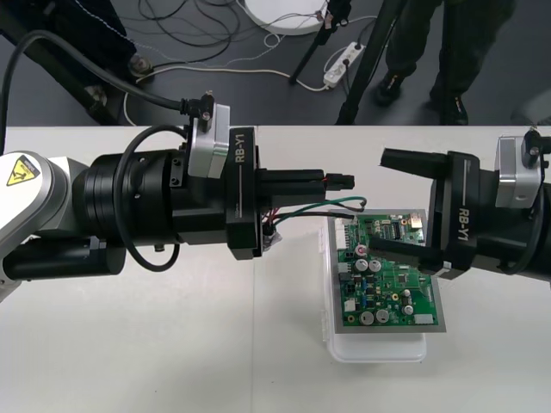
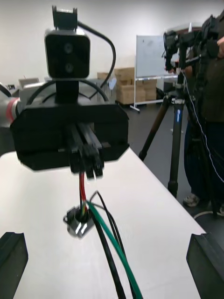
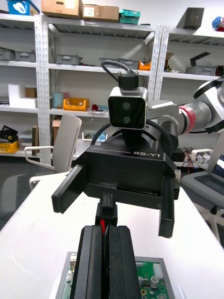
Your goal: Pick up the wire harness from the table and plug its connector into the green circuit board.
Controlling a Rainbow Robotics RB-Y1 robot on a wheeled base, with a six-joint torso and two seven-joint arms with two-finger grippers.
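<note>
Nearest the lens: left gripper [image 1: 331, 181], fingers clenched on the wires just behind the black plug [image 1: 345, 181] of the wire harness [image 1: 320, 205]. The plug is held in the air, just beside the far end of the green circuit board [image 1: 392, 280]. Wires loop back beneath the gripper; metal socket [image 2: 78, 223] hangs free. The right gripper [image 1: 379, 200] faces it, jaws spread wide over the board. Board sits on its white base [image 1: 379, 351]; plug not seated.

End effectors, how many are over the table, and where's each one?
2. The left end effector, shut on the wire harness, is by the far left corner of the green circuit board; the right end effector, open, is over the board's far right side.
</note>
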